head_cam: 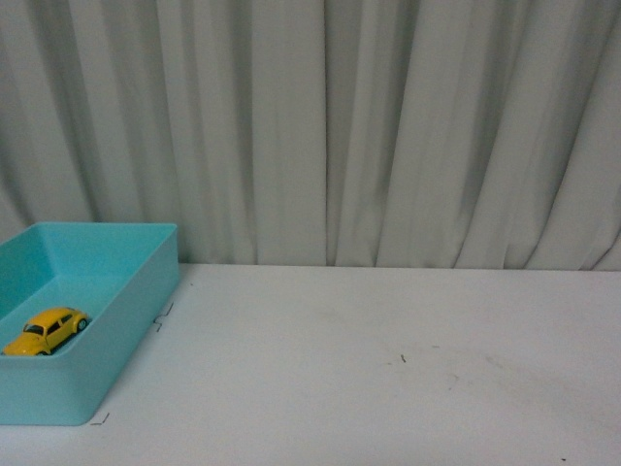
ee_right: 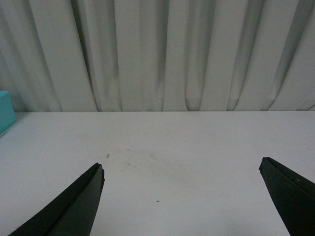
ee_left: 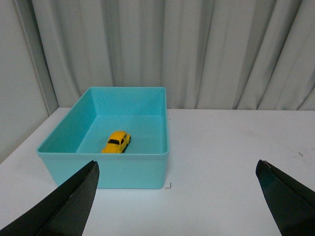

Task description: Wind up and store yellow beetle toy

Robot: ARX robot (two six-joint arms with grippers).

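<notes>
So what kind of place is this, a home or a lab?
Probably a lab or test setup, not a home: a bare white table, a plain grey curtain as backdrop, and small corner marks beside the turquoise bin holding the yellow beetle toy.

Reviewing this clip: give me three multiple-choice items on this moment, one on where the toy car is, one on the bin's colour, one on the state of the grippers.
1. Where is the yellow beetle toy?
A. On the bare table
B. Inside the bin
C. In a gripper

2. What colour is the bin?
A. Red
B. White
C. Turquoise

3. How do the left gripper and right gripper stand?
A. Both open, holding nothing
B. Both shut
C. Left shut on the toy

Answers: B, it sits on the bin's floor; C, the walls are turquoise; A, each wrist view shows fingers wide apart.
</notes>
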